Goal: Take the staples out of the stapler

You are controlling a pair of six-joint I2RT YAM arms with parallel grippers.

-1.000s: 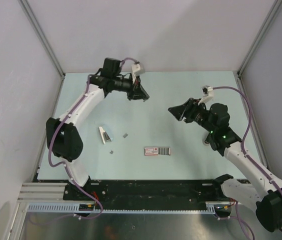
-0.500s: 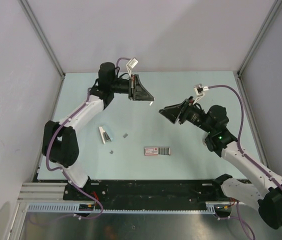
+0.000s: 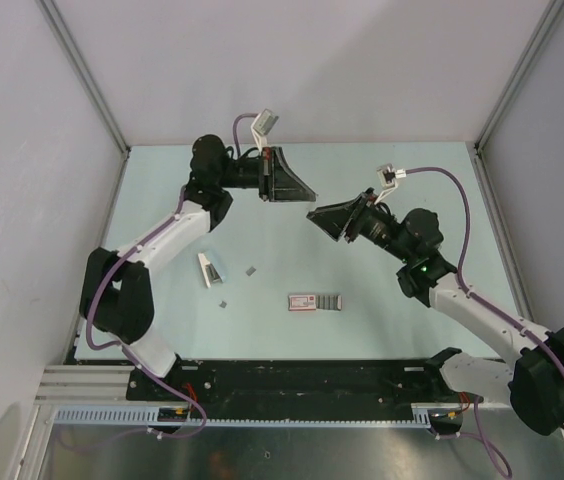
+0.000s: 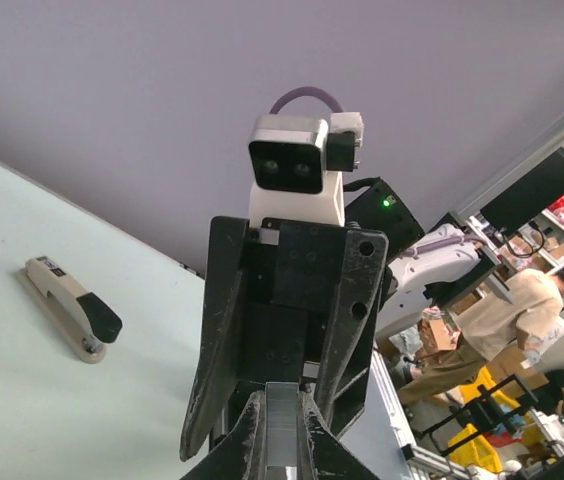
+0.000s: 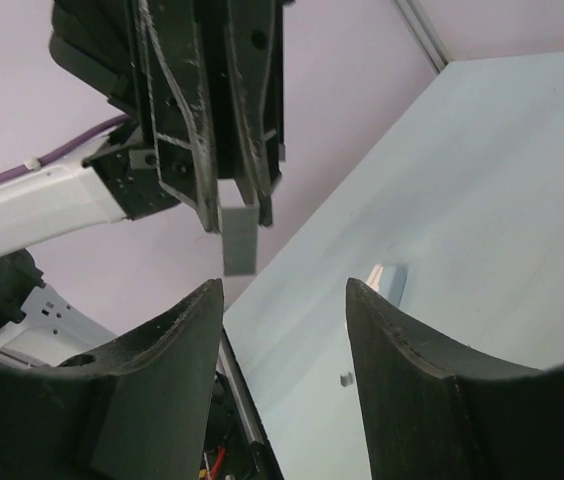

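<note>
A beige stapler (image 4: 67, 305) with a black tip lies flat on the pale table. In the top view it is mostly hidden under my right arm. My left gripper (image 4: 284, 400) is raised above the table's back middle (image 3: 305, 193) and shut on a grey strip of staples (image 4: 282, 430). The strip also shows in the right wrist view (image 5: 239, 238), sticking out of the left gripper. My right gripper (image 5: 282, 300) is open and empty. It faces the left gripper tip to tip in the top view (image 3: 317, 216), with the strip just beyond its fingertips.
A small white and blue object (image 3: 209, 270) lies on the table's left part, also seen in the right wrist view (image 5: 387, 280). Two small staple pieces lie near it (image 3: 252, 269) (image 3: 223, 304). Purple walls and metal posts (image 3: 82, 70) enclose the table.
Both arms have lifted and swung toward each other. The left gripper has moved right with the strip, the right gripper has moved left and up, and their tips are now close together.
</note>
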